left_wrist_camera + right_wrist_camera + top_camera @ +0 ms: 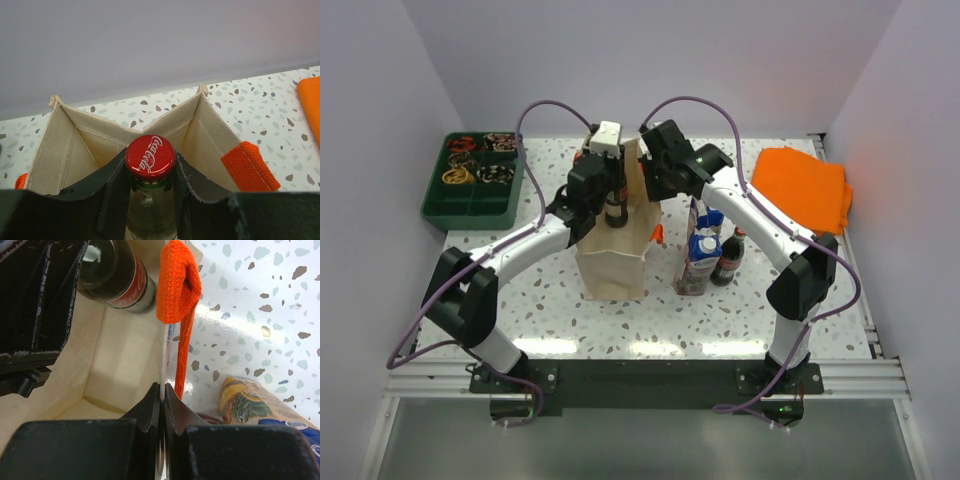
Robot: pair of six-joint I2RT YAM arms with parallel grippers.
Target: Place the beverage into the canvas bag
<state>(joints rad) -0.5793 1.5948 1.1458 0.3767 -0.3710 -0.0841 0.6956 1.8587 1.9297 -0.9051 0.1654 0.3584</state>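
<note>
- One tall beige canvas bag [125, 360], orange-handled, rim pinched by the right hand [161, 394].
- One red-capped glass cola bottle [150, 156], clamped in the left hand [150, 167], at the bag's mouth.

Speckled table [620, 322]: canvas bag [612, 272], tray [470, 212], cloth [805, 185]

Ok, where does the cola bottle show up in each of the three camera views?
Top external: the cola bottle is at centre, held by the left gripper over the canvas bag.
Left wrist: bottom centre, red cap facing the camera, with the bag open behind it.
Right wrist: top left, dark body with a red label.
Shared landmark: the bag's orange handle.
</note>
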